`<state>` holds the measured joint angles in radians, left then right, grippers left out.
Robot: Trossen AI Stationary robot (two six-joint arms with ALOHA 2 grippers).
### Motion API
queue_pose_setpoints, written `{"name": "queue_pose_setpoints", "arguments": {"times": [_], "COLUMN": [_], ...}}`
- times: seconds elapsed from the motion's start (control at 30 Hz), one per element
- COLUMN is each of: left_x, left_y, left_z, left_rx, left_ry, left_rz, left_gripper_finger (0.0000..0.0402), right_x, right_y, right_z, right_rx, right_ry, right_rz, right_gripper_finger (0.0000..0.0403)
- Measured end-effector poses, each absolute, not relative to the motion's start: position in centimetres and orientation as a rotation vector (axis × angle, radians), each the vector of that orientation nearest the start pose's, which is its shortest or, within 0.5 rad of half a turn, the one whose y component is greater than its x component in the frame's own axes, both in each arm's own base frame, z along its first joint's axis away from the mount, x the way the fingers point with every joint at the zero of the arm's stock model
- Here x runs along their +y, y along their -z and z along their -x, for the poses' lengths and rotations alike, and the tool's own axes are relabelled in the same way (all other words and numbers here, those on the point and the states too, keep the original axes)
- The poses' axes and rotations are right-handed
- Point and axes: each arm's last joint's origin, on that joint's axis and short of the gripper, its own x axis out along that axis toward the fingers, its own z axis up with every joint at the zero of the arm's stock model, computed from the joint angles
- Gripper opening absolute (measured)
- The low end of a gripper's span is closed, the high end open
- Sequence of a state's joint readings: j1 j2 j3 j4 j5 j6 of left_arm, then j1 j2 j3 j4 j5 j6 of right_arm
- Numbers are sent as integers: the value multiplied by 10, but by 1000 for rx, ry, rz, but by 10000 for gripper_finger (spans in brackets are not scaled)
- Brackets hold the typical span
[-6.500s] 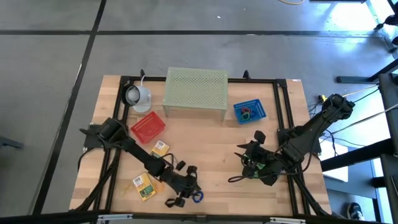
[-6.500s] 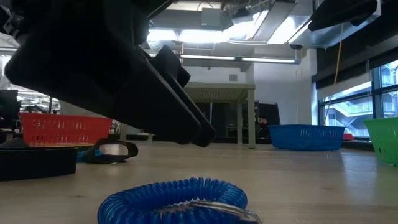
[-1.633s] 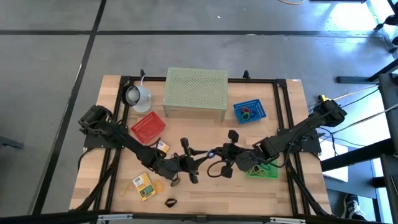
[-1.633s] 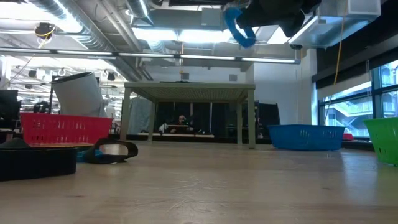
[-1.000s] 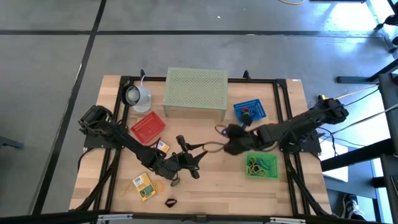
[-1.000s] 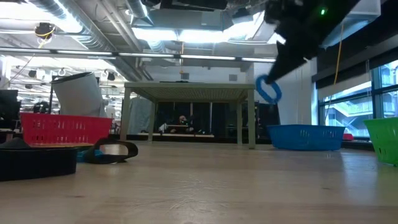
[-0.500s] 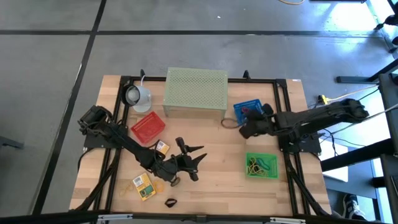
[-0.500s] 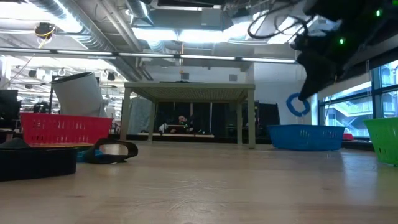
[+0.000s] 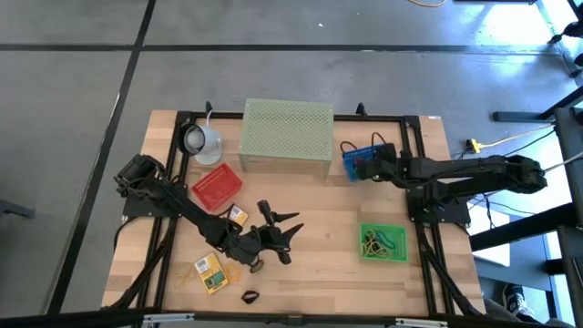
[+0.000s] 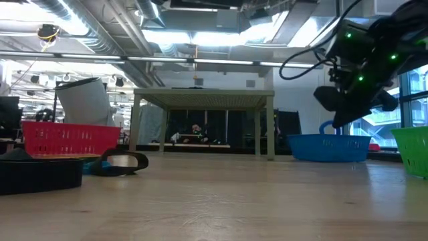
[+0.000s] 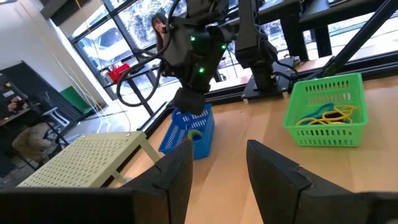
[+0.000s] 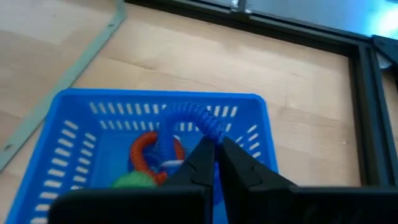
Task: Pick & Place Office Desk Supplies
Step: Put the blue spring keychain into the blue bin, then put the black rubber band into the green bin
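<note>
From above, I am reaching my right arm flat across the table's right side, my right claw point(image 9: 372, 164) hanging over the blue basket point(image 9: 365, 162) beside the stand point(image 9: 286, 135). My left claw point(image 9: 284, 234) is held above mid-table, fingers spread, near a yellow packet point(image 9: 209, 271) and a black clip point(image 9: 250, 296).

At table height, the right claw point(image 10: 332, 124) is hovering at the blue basket's point(image 10: 328, 147) rim.

My left wrist camera is showing its fingers point(image 11: 277, 168) apart, with the green basket point(image 11: 324, 111) holding yellow loops point(image 11: 329, 114).

My right wrist camera is showing the fingers point(image 12: 202, 155) pinching the blue loop point(image 12: 198, 119), its coil arching upward, over a red loop point(image 12: 149, 149) in the basket point(image 12: 74, 162).
</note>
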<state>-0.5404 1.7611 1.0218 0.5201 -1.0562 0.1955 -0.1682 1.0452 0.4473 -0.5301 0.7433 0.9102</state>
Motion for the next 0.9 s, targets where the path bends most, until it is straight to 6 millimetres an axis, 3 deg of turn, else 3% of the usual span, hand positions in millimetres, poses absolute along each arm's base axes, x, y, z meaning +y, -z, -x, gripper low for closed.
{"name": "queue_pose_setpoints", "arguments": {"times": [0.27,0.9], "left_x": [-169,-170], "left_y": [-224,-224], "left_z": [-331,-331], "left_rx": [205,205], "left_ry": [-498,-496], "left_rz": [-350,-350], "left_gripper_finger": [143,143], "right_x": [-49,-48], "right_y": [-163,-162], "right_z": [-156,-156], "right_rx": [642,660], "right_ry": [1231,1209], "right_rz": [-479,-495], "right_gripper_finger": [26,154]}}
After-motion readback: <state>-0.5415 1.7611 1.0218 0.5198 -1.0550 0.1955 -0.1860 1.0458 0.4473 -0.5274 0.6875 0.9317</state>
